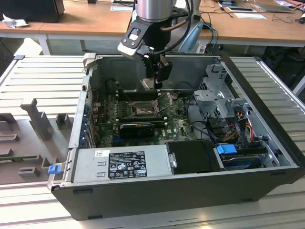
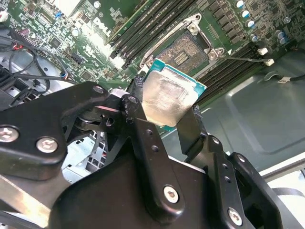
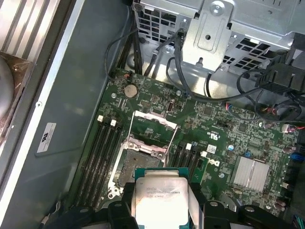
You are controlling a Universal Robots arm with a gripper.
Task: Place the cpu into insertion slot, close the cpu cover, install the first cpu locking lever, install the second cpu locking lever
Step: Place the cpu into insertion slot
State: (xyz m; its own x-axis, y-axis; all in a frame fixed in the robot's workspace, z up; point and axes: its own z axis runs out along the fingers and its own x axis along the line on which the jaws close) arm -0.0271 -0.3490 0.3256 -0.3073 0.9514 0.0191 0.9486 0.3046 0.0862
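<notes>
So the black two-fingered hand (image 1: 155,84) is closed down to chip width on the small flat square cpu with the silvery-beige metal top (image 2: 169,98) - one finger on each of two opposite edges, and the metal lid is plain to see between them in both wrist views (image 3: 161,200). The chip hangs in the air above the green motherboard (image 3: 214,124), not touching anything but the fingers (image 2: 143,129).

The square black-framed insertion slot with the dull golden-grey contact field (image 3: 143,157) sits open below, well apart from the chip. In the exterior view it's (image 1: 141,112) a bit nearer the camera than the hand. The thin silver square-frame cpu cover with the big window (image 3: 155,119) stands tilted up off the drive cage side of the slot, so the contacts are bare. Long black memory slots (image 3: 102,152) run along both sides of the socket.

All of it lives inside a big black computer case (image 1: 190,191) lying open on a ribbed grey metal surface (image 1: 38,76) - grey power supply box (image 1: 119,162) along the near wall, metal drive cage (image 1: 219,95) toward the exterior view's right.
</notes>
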